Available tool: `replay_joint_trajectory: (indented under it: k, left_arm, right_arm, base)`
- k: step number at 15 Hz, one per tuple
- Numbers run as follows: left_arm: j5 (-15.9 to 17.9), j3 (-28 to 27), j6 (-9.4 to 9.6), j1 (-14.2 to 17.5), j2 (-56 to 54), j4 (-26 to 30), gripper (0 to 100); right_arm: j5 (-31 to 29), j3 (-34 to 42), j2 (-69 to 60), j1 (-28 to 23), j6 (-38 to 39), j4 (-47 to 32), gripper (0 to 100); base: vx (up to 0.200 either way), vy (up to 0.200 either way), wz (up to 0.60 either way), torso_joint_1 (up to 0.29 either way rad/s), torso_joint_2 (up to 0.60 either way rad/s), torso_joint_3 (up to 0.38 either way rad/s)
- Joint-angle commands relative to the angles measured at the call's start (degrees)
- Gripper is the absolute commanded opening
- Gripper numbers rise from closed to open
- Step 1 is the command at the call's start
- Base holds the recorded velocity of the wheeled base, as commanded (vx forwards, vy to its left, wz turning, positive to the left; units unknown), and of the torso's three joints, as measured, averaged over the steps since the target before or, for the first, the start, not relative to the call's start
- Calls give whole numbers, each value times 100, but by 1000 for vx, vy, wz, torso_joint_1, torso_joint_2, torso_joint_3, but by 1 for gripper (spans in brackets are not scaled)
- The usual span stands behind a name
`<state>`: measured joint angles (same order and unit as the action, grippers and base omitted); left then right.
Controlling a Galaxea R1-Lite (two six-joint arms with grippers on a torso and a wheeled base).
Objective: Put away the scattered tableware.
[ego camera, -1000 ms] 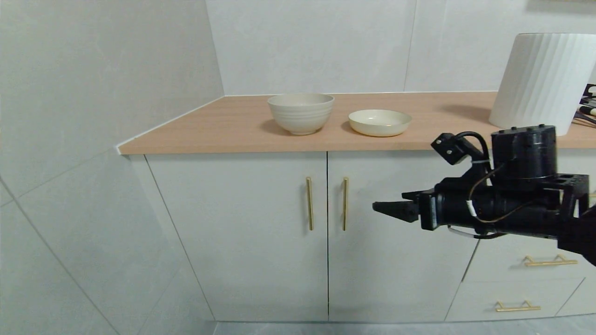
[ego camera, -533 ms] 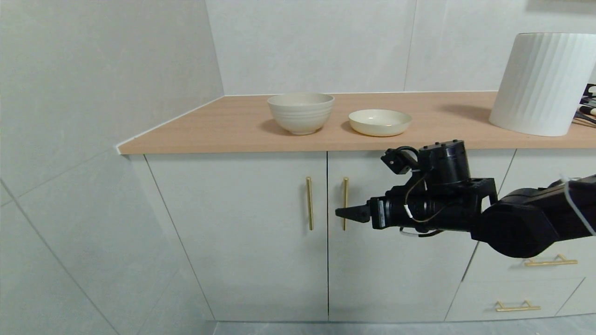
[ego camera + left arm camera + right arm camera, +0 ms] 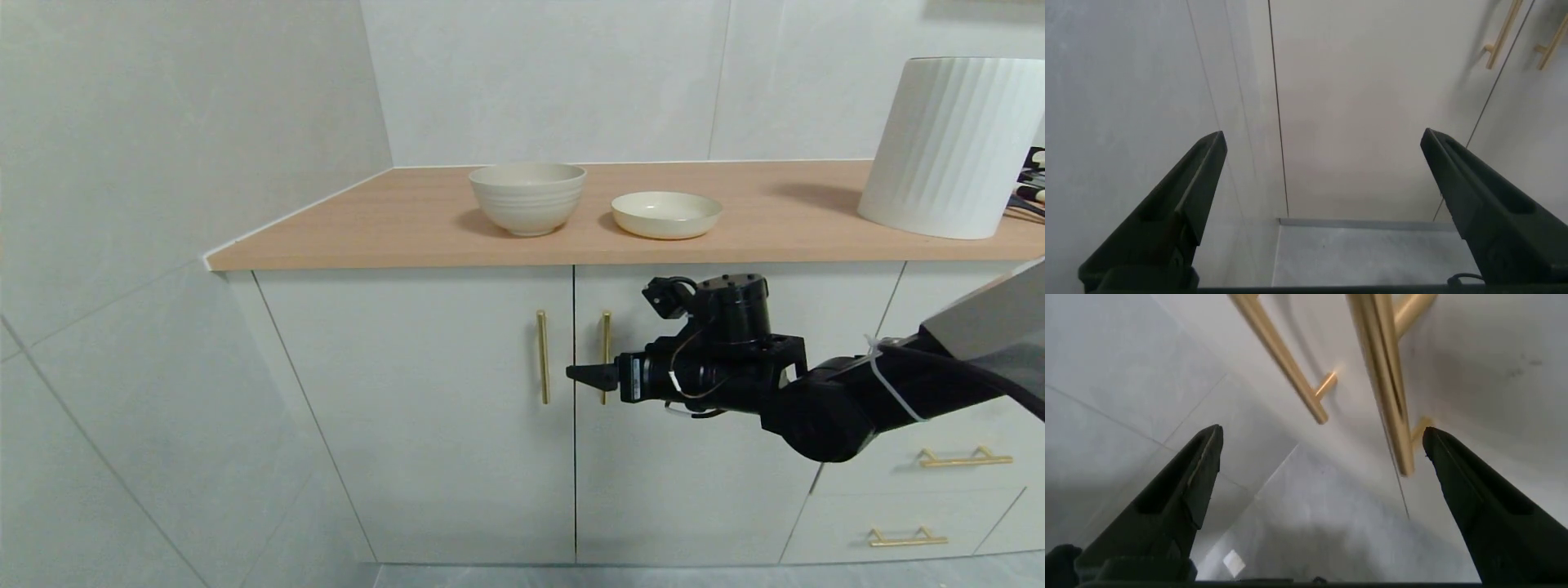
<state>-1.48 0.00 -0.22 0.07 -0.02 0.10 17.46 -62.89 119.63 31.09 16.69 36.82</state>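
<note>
A deep cream bowl [image 3: 527, 198] and a shallow cream dish [image 3: 666, 215] stand side by side on the wooden counter [image 3: 392, 229]. Below them, my right gripper [image 3: 584, 376] points left in front of the double cabinet doors, at the height of the two upright gold handles. Its tip crosses the right door's handle [image 3: 606, 357] and ends near the seam. In the right wrist view the right gripper [image 3: 1320, 434] is open, with that handle [image 3: 1384, 384] close ahead and the left door's handle [image 3: 1278, 359] beside it. My left gripper [image 3: 1323, 139] is open and holds nothing, facing the lower cabinet front and the floor.
A tall white ribbed container [image 3: 951, 147] stands on the counter's right end. Drawers with gold handles [image 3: 963, 459] lie at the lower right. A tiled wall [image 3: 163, 245] closes the left side beside the cabinet.
My right arm has stretched leftward and toward the cabinet, carrying its gripper from the right door's face to the door handles. Bowl and dish have not moved.
</note>
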Motion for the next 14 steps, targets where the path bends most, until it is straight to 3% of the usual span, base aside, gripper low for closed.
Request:
replay_joint_trajectory:
  k: [1,14]
  left_arm:
    - [-2,0,-4,1,2,-1,100]
    - [-2,0,-4,1,2,-1,100]
  right_arm:
    - [3,-65,184,-6,36,45,100]
    - [30,128,272,337,493,783,100]
  base:
    - [0,0,0,0,0,0]
    - [0,0,0,0,0,0]
